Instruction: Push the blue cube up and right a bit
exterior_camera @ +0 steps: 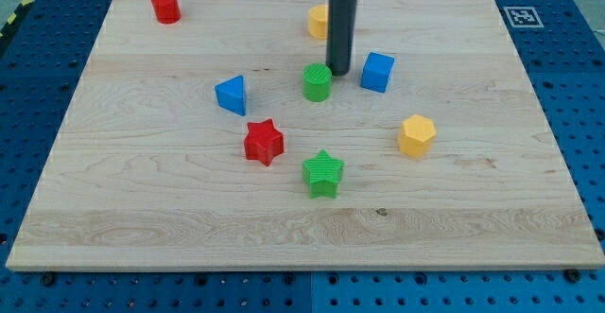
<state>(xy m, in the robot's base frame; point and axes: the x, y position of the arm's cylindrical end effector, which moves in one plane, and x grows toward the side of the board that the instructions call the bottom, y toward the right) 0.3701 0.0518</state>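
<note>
The blue cube [377, 72] sits on the wooden board right of centre, toward the view's top. My tip [338, 73] is the lower end of the dark rod; it stands between the green cylinder [318, 82] on its left and the blue cube on its right, a small gap from the cube's left face.
A yellow block [319, 21] lies partly behind the rod at the top. A red cylinder [166, 7] is at top left. A blue triangular block [232, 95], a red star [264, 143], a green star [323, 173] and a yellow hexagonal block [416, 135] lie around the middle. The board [142, 218] ends near every side.
</note>
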